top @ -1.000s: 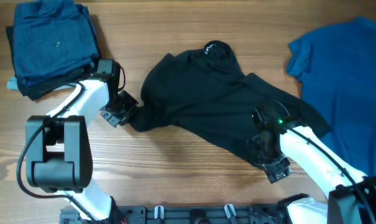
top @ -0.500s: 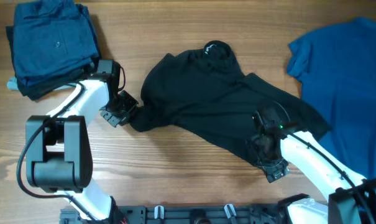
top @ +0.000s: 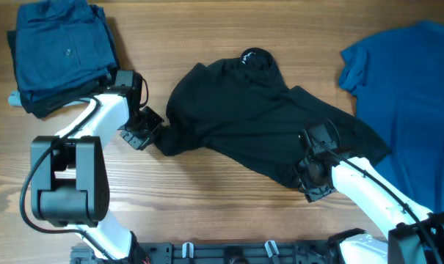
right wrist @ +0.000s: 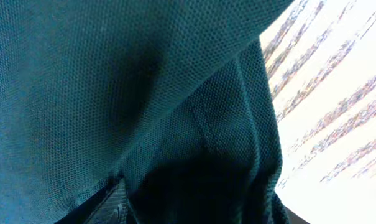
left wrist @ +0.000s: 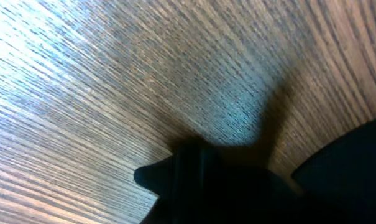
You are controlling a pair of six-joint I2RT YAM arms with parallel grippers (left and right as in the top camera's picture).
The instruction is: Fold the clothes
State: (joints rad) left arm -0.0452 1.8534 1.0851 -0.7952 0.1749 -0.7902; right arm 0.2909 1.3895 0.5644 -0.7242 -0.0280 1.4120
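Nearest us, at the front of the wooden table [top: 207,213], the right gripper [top: 312,183] sits on the lower right hem of the black T-shirt [top: 244,117], its tip buried in the dark cloth. In the right wrist view, knit fabric [right wrist: 113,81] fills almost everything, with a stitched seam running through it and a strip of bright table [right wrist: 337,124] at the right. These fingers are still spread, not pinching. A little further back and to the left, the left gripper [top: 150,132] touches the shirt's left edge. Its fingers are pressed together, and in the left wrist view they show as one dark pointed shape [left wrist: 194,180] low over the wood grain [left wrist: 113,74], with a black fold of the shirt [left wrist: 349,168] just beside them at the right. Some cloth is caught between them. The black T-shirt lies rumpled across the middle of the table, slanting from upper left to lower right, with its collar and a small white mark [top: 245,60] at the far side. Further right, a bright blue T-shirt [top: 409,95] lies spread out and runs off the edge of the view. In the far left corner lies a folded stack of dark blue clothes [top: 60,51], well apart from the black shirt.
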